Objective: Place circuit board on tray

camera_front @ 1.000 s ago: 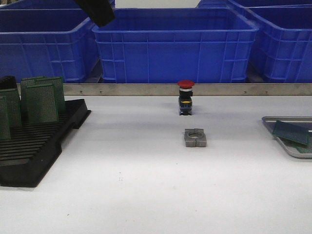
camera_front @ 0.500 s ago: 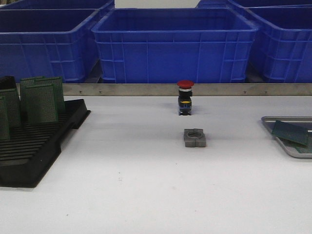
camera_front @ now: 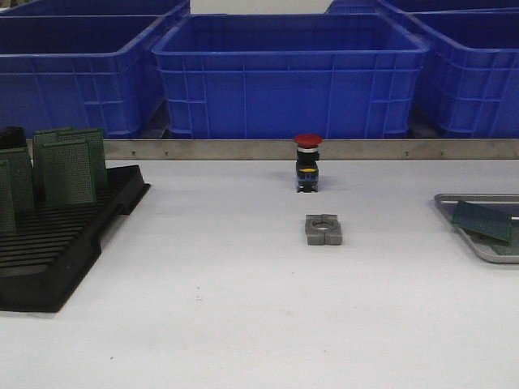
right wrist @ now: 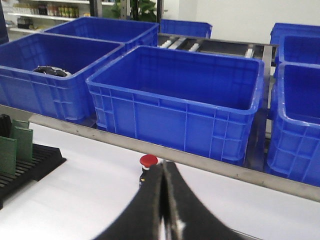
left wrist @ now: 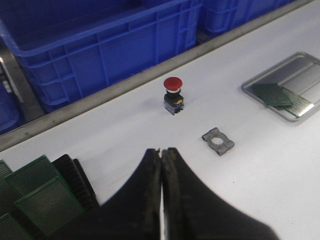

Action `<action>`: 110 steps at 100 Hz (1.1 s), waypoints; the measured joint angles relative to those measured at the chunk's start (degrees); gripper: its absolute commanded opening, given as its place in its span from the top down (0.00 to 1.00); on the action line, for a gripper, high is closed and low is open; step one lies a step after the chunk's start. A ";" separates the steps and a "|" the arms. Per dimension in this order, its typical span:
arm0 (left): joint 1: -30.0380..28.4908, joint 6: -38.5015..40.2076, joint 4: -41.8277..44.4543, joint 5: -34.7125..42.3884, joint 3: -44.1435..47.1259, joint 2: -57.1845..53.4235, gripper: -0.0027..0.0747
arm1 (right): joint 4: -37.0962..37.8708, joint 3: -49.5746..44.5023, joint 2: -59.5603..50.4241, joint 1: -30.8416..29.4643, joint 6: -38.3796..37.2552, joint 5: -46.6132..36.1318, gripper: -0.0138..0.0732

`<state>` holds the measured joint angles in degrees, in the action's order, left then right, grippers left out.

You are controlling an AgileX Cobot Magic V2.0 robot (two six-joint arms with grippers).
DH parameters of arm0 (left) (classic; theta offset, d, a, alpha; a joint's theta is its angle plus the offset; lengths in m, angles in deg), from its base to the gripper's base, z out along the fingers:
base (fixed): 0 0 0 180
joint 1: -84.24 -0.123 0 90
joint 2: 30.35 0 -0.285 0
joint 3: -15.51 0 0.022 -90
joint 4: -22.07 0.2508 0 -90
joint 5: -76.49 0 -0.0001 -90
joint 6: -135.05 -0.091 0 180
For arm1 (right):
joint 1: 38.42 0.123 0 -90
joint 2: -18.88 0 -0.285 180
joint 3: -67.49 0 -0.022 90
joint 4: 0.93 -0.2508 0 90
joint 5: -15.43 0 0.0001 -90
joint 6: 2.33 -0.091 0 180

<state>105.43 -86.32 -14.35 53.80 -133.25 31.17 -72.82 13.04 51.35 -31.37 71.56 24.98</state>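
Note:
The grey metal tray [camera_front: 478, 197] lies at the table's right edge, cut off by the frame. A green circuit board [camera_front: 482, 220] lies tilted in it. In the left wrist view the tray [left wrist: 295, 70] holds that board [left wrist: 271, 94] and a second, paler one beside it. Several more green boards [camera_front: 69, 166] stand in the black slotted rack [camera_front: 57, 251] at the left. My left gripper [left wrist: 161, 150] is shut and empty, high above the table near the rack. My right gripper [right wrist: 164, 164] is shut and empty, above the table. Neither gripper shows in the front view.
A red push button [camera_front: 308, 162] stands at the middle back of the table, and a small grey metal clamp [camera_front: 323, 229] lies in front of it. Large blue crates [camera_front: 292, 77] stand behind a metal rail [camera_front: 243, 149] along the table's far edge.
A dark part of an arm at the top left of the front view two seconds ago has gone out of that view. Objects on the table have not moved.

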 measured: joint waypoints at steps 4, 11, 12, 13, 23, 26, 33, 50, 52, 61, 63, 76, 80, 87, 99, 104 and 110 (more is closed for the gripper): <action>0.00 0.00 -0.28 1.87 2.65 -2.73 0.99 | 0.00 -0.78 -2.24 0.00 0.00 0.31 0.91; 0.00 0.00 -0.48 4.65 6.87 -7.43 0.99 | 0.00 -2.12 -5.76 0.00 0.00 1.10 0.91; 0.00 0.00 -0.61 4.88 7.28 -7.91 0.99 | 0.00 -2.37 -6.41 0.00 0.00 1.25 0.91; 0.00 0.00 -0.62 5.37 8.08 -8.87 0.99 | 0.00 -2.49 -6.75 0.00 0.00 1.27 0.91; 0.00 0.00 -0.88 7.99 13.43 -15.58 0.99 | 0.00 -4.43 -10.91 0.00 0.00 2.28 0.91; 0.00 0.00 -0.91 8.56 14.84 -17.58 0.99 | 0.00 -4.95 -12.16 0.00 0.00 2.68 0.91; 0.00 0.00 -1.01 9.56 18.15 -22.24 0.99 | 0.00 -6.14 -14.22 0.00 0.00 3.14 0.91; 0.00 0.00 -1.12 10.12 24.61 -32.15 0.99 | 0.00 -7.39 -16.45 0.00 0.00 4.43 0.91; 0.00 0.00 -1.12 10.23 25.16 -32.82 0.99 | 0.00 -7.38 -16.45 0.00 0.00 4.61 0.91; 0.00 0.00 -1.12 10.23 26.76 -36.51 0.99 | 0.00 -7.52 -16.50 0.00 0.00 5.35 0.91; 0.00 0.00 -1.12 10.23 27.08 -37.17 0.99 | 0.00 -7.51 -16.50 0.00 0.00 5.63 0.91; 0.00 0.00 -1.12 10.23 27.81 -39.29 0.99 | 0.00 -7.51 -16.50 0.00 0.00 6.13 0.91; 0.00 0.00 -1.12 10.23 27.91 -39.32 0.99 | 0.00 -7.51 -16.50 0.00 0.00 6.13 0.91; 0.00 0.00 -1.12 10.23 27.89 -39.41 0.99 | 0.00 -7.51 -16.50 0.00 0.00 6.13 0.91; 0.00 0.00 -1.12 10.23 27.89 -39.41 0.99 | 0.00 -7.51 -16.50 0.00 0.00 6.26 0.91; 0.00 0.00 -1.12 10.23 27.89 -39.41 0.99 | 0.00 -7.51 -16.50 0.00 0.00 6.26 0.91; 0.00 0.00 -1.12 10.23 27.89 -39.41 0.99 | 0.00 -7.51 -16.50 0.00 0.00 6.26 0.91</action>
<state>105.43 -86.32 -15.47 64.04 -105.35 -8.23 -72.82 5.53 34.85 -31.37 71.56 31.24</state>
